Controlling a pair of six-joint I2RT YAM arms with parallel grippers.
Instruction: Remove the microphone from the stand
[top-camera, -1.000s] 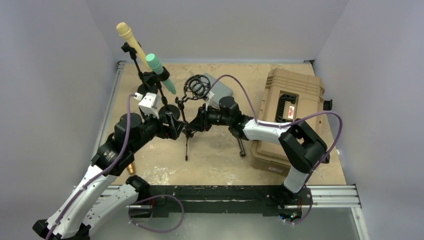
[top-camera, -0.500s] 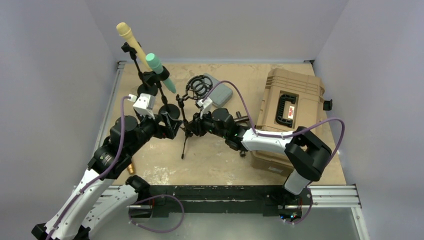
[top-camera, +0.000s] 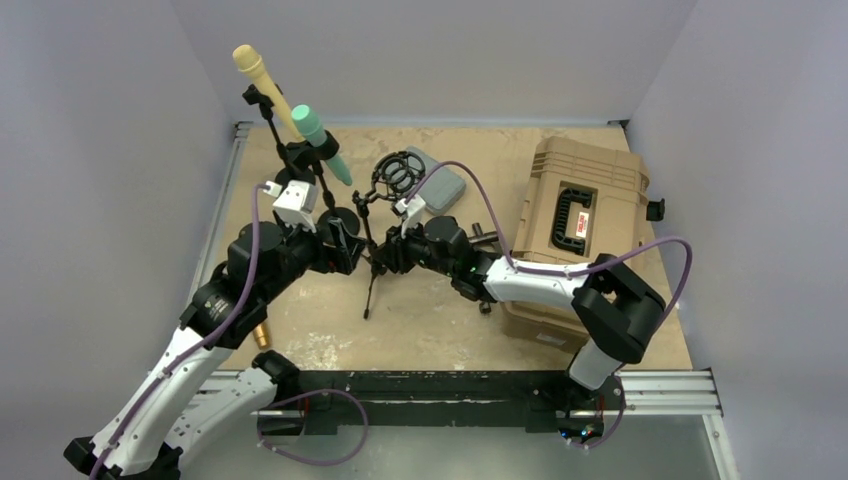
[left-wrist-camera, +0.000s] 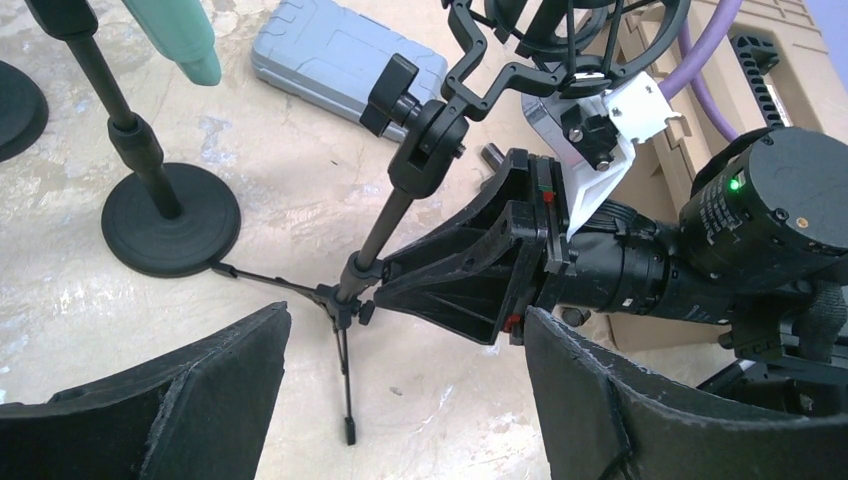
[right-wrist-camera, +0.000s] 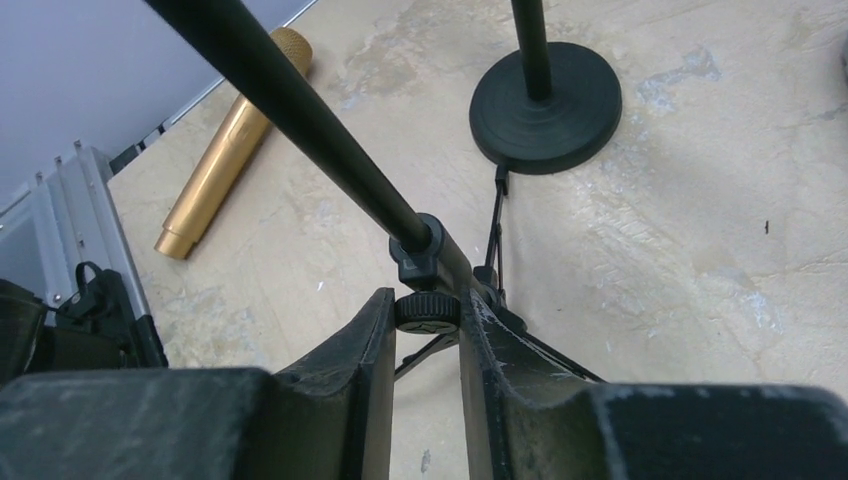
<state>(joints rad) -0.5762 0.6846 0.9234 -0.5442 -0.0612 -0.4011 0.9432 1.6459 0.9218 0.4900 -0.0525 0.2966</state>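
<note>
A yellow microphone (top-camera: 254, 72) and a teal microphone (top-camera: 319, 142) each sit tilted in a black round-based stand at the back left. A black tripod stand (top-camera: 371, 268) with a shock mount (top-camera: 398, 172) on top stands mid-table. My right gripper (top-camera: 386, 256) is shut on the tripod stand's collar and knob (right-wrist-camera: 428, 311) low on its pole. My left gripper (top-camera: 346, 248) is open just left of that pole (left-wrist-camera: 385, 225), its fingers (left-wrist-camera: 150, 410) wide apart and holding nothing. The top of the shock mount (left-wrist-camera: 560, 40) is cut off in the left wrist view.
A gold microphone (right-wrist-camera: 230, 150) (top-camera: 262, 338) lies loose on the table near the left arm. A grey case (top-camera: 441, 186) lies behind the tripod stand. A large tan case (top-camera: 575, 220) fills the right side. Round stand bases (left-wrist-camera: 170, 220) sit close to the tripod's legs.
My right gripper has turned at the tripod stand, whose front leg moved slightly left. My left gripper dipped back, then came up toward the pole again.
</note>
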